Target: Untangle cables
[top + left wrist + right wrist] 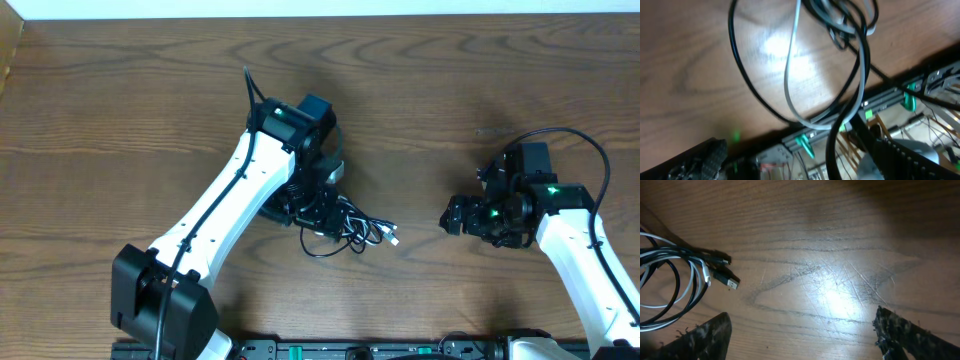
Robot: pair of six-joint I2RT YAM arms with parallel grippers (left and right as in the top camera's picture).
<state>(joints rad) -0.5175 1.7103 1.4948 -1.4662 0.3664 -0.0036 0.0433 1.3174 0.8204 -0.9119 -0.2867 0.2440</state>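
Observation:
The cables (345, 228), thin black and white ones, lie in a tangled bunch on the wooden table, with a white plug end (392, 236) sticking out to the right. My left gripper (300, 207) is raised well above the bunch's left side. In the left wrist view its fingers (790, 142) are spread apart, and black and white loops (790, 75) run in front of them, with one black strand passing between them. My right gripper (455, 215) is open and empty to the right of the bunch. In the right wrist view (802, 335) the cables (675, 275) and plug ends (727, 280) lie at the left.
The table's front edge with a metal rail (880, 97) is close behind the loops in the left wrist view. A thick black robot cable (590, 150) arcs over the right arm. Bare wood (840, 280) lies under the right gripper.

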